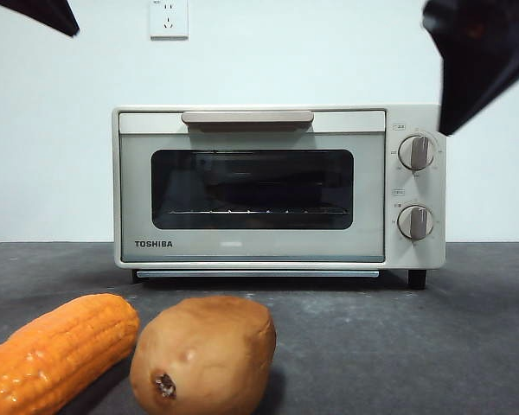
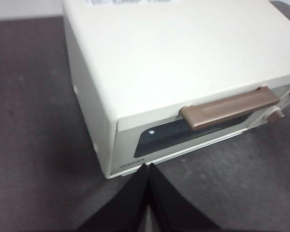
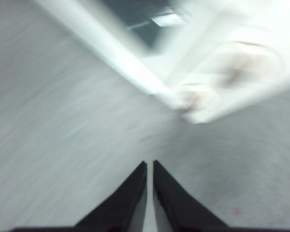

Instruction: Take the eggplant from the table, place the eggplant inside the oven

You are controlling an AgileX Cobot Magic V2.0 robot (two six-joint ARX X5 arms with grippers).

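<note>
**Oven shut, both grippers closed and empty**

The oven point(image 1: 277, 186) stands mid-frame on the table point(image 1: 415, 346), its door closed; a dark shape behind the glass sits on the rack, too dim to say whether it is the eggplant. The corn point(image 1: 52, 354) lies at lower left, touching the potato point(image 1: 203, 354) at lower centre. The left gripper point(image 2: 148, 166) has its jaws pressed together, holding nothing, near the oven's front corner. The right gripper point(image 3: 150, 164) has its jaws nearly together, empty, in a blurred view of the knobs.
</note>
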